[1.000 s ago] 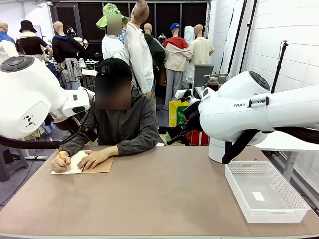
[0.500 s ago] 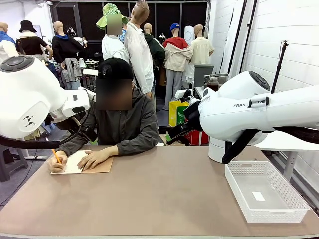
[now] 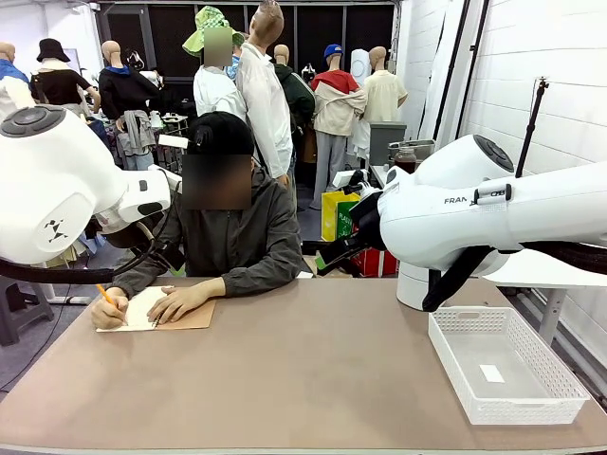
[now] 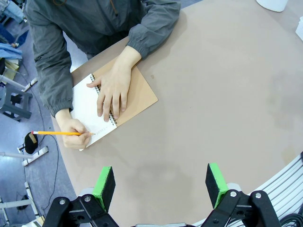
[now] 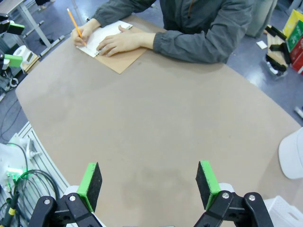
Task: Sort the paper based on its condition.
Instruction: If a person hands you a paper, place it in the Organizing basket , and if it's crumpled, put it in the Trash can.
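The left gripper (image 4: 160,179) hung over bare table (image 4: 213,94), its jaws released wide and gripping nothing. Its green pads (image 4: 105,185) were plain, but the fingers below them were cut off by the bottom edge. The right gripper (image 5: 149,182) hung the same way, spread and empty, over the near middle of the table.

The paper in sight was a white page (image 4: 85,106) of an open notebook (image 4: 139,92) at the far left corner, in front of the person. One hand (image 4: 113,90) lay flat across the spiral and hid the middle of the page. The writing hand (image 4: 75,137) covered the page's outer corner and held an orange pencil (image 4: 59,133) with its tip on the sheet. What was written was too faint to read.

In the front view the left arm (image 3: 57,180) hid the person's shoulder and upper sleeve. A white basket (image 3: 474,393) stood at the right end of the table, under the right arm (image 3: 493,213). A small white scrap (image 3: 491,373) lay on the basket's floor. Whether it was a label or paper could not be told.
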You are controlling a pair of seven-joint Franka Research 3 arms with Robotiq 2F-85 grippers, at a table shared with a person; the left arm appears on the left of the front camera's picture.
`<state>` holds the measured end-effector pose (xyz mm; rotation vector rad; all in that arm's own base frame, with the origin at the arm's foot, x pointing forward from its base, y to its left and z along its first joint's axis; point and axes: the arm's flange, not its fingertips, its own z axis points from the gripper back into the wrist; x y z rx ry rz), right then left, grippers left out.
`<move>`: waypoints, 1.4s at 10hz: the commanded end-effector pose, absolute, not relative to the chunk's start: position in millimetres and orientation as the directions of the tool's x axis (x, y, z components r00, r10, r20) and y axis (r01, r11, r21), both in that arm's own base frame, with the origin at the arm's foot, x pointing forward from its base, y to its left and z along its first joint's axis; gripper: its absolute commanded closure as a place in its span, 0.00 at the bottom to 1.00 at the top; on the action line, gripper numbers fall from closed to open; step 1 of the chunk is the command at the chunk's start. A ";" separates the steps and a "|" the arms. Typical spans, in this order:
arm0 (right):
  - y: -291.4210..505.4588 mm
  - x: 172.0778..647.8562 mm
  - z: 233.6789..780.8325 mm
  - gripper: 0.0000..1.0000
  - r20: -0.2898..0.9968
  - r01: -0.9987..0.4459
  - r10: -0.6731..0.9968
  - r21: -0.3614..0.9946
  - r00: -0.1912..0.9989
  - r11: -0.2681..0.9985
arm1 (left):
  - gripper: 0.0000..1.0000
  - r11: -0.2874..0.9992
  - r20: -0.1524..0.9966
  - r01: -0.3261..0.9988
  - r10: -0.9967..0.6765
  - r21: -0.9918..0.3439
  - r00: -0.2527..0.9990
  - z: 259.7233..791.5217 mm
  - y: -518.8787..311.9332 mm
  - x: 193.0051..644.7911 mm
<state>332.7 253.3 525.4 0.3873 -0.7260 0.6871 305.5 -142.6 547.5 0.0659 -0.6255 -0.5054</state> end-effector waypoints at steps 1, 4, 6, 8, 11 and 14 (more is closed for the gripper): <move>253.3 333.9 526.6 0.00 0.707 -0.688 0.436 0.099 0.557 0.719 | 0.00 0.872 0.538 0.443 -0.481 0.211 0.692 547.1 -140.7 306.0; 253.3 333.9 526.6 0.00 0.707 -0.688 0.436 0.099 0.557 0.719 | 0.00 0.872 0.538 0.443 -0.481 0.211 0.692 547.1 -140.7 306.0; 253.3 333.9 526.6 0.00 0.707 -0.688 0.436 0.099 0.557 0.719 | 0.00 0.872 0.538 0.443 -0.481 0.211 0.692 547.1 -140.7 306.0; 253.3 333.9 526.6 0.00 0.707 -0.688 0.436 0.099 0.557 0.719 | 0.00 0.872 0.538 0.443 -0.481 0.211 0.692 547.1 -140.7 306.0; 253.3 333.9 526.6 0.00 0.707 -0.688 0.436 0.099 0.557 0.719 | 0.00 0.872 0.538 0.443 -0.481 0.211 0.692 547.1 -140.7 306.0; 253.3 333.9 526.6 0.00 0.707 -0.688 0.436 0.099 0.557 0.719 | 0.00 0.872 0.538 0.443 -0.481 0.211 0.692 547.1 -140.7 306.0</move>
